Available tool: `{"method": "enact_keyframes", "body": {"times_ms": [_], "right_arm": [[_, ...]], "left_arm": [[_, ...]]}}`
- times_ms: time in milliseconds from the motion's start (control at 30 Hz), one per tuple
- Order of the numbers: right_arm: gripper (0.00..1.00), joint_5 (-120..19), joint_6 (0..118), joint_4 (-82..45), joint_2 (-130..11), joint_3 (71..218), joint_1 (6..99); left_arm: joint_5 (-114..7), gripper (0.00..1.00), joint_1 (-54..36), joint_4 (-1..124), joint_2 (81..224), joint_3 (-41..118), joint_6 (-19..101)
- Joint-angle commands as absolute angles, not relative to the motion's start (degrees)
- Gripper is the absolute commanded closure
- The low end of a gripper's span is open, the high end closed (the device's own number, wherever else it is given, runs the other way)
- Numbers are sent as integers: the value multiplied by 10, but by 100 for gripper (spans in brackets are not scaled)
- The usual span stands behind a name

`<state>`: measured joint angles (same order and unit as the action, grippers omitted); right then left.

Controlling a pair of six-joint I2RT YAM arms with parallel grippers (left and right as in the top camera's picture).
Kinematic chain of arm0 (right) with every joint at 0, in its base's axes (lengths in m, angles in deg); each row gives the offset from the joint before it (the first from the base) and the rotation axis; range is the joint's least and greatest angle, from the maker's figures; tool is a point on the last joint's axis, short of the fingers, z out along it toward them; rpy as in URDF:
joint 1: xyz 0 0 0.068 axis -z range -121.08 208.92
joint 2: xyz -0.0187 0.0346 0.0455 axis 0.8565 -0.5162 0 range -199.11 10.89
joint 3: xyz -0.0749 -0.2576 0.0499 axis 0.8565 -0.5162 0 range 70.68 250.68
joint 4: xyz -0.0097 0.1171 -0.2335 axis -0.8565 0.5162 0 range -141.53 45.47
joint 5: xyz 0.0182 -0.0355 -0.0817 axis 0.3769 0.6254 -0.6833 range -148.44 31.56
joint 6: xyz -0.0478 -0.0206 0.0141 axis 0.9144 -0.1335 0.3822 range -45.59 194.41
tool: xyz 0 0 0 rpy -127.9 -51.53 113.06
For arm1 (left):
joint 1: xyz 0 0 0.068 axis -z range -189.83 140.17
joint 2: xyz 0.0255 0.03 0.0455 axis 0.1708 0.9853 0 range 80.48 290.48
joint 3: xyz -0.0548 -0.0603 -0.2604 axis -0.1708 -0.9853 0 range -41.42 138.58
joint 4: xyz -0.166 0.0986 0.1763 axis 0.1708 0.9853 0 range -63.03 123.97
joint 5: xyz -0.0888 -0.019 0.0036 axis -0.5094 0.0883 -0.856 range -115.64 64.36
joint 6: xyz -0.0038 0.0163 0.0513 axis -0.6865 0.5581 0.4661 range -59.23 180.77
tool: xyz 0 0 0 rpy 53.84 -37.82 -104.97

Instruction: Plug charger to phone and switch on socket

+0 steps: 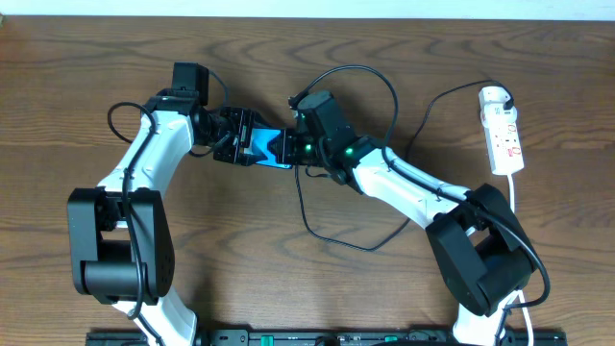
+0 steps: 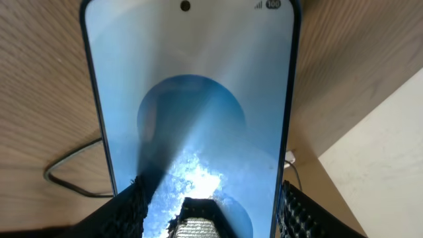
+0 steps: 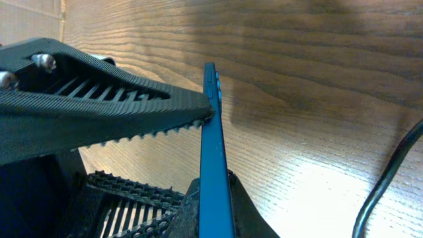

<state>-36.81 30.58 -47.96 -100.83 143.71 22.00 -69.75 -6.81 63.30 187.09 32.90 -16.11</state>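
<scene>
The phone (image 1: 265, 151), with its blue screen, is held off the table between both grippers. My left gripper (image 1: 240, 144) is part open at its two long edges; in the left wrist view the phone's screen (image 2: 192, 99) fills the frame between the fingers (image 2: 211, 221). My right gripper (image 1: 291, 150) is shut on the phone's other end; in the right wrist view the phone shows edge-on (image 3: 211, 125) between the pads (image 3: 213, 215). The charger cable (image 1: 332, 238) loops across the table, and its black plug head (image 1: 505, 97) sits at the socket (image 1: 503, 135). The plug tip is hidden.
The socket's white cord (image 1: 515, 192) runs down the right side. A black cable (image 1: 370, 72) arcs behind the right wrist. The charger cable also shows in the left wrist view (image 2: 69, 182) and in the right wrist view (image 3: 386, 182). The arm bases stand at the front edge.
</scene>
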Motion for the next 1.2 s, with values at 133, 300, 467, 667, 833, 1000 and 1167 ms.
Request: {"method": "enact_keyframes", "body": {"times_ms": [133,300,467,667,833,1000,1167], "right_arm": [[99,-333,233,-500,-1003,1449,285],[99,-297,191,-524,-1001,1450,321],[98,-257,127,-572,-1000,1454,344],[99,-244,50,-642,-1000,1471,357],[98,-244,-58,-696,-1000,1480,356],[98,-249,-251,-724,-1000,1479,349],[99,-269,-317,-724,-1000,1479,326]], "left_arm": [[-725,38,-65,619,1855,327,-96],[-765,38,-65,547,1855,327,-13],[-812,38,-66,448,1855,327,45],[-863,38,-83,378,1855,327,46],[-872,38,-104,351,1855,327,31],[-882,39,-108,239,1855,327,-46],[-882,39,-108,173,1855,327,-86]]}}
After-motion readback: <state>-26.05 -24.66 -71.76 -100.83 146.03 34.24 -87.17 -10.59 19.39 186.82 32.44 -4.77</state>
